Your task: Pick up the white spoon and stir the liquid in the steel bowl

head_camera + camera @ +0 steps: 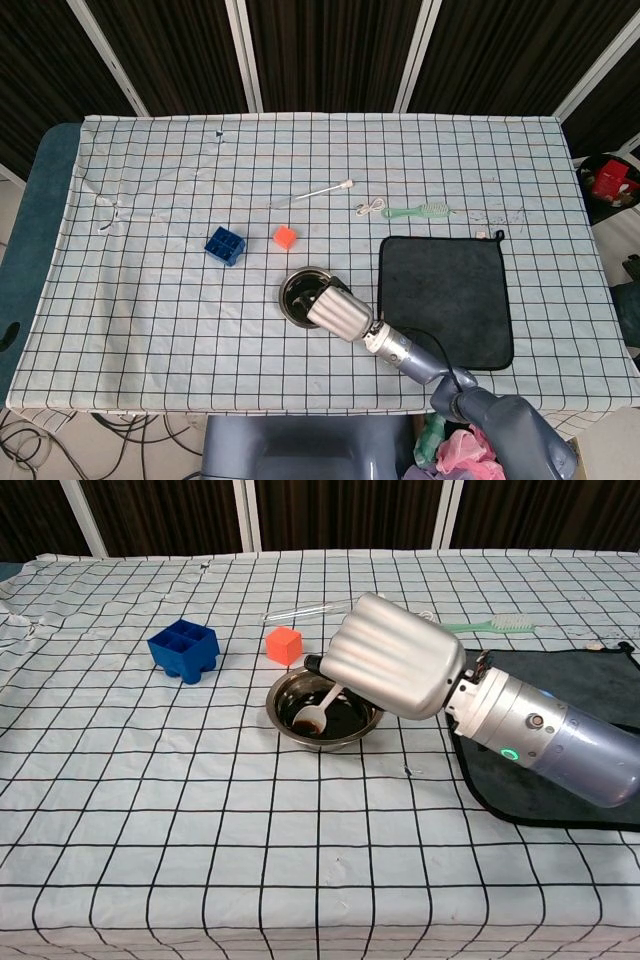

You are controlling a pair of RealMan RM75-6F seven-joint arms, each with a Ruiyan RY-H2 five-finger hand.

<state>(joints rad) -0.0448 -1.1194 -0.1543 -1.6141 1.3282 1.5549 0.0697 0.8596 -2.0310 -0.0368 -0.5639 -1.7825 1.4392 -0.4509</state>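
The steel bowl (300,720) (298,295) holds dark liquid and sits near the table's middle front. My right hand (392,658) (340,310) hovers over the bowl's right side and grips the white spoon (318,709), whose scoop dips into the liquid at the bowl's left front. The hand covers the spoon's handle and much of the bowl in the head view. My left hand shows in neither view.
A black mat (446,298) lies right of the bowl. An orange cube (284,644) and a blue compartment block (185,649) stand behind and left of the bowl. A glass rod (312,193) and a green brush (420,211) lie further back.
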